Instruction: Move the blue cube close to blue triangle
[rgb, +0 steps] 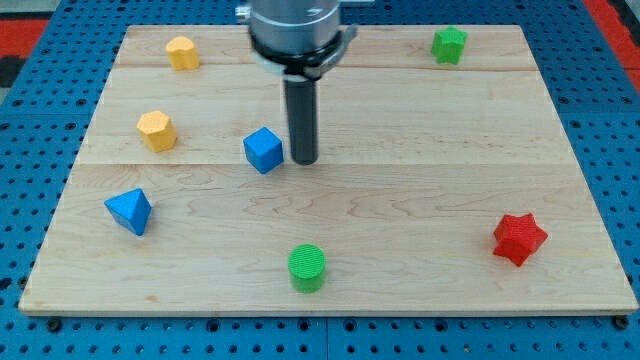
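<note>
The blue cube (263, 150) lies on the wooden board left of centre. The blue triangle (130, 210) lies further towards the view's left and lower, near the board's left edge. My tip (303, 159) rests on the board just to the right of the blue cube, a small gap apart from it. The dark rod rises from the tip to the arm's grey head at the view's top.
Two yellow blocks (182, 52) (157, 130) lie at the upper left. A green star-like block (449, 45) is at the upper right, a green cylinder (307, 267) at the bottom centre, a red star (519, 238) at the lower right. The board (420, 200) sits on a blue pegboard.
</note>
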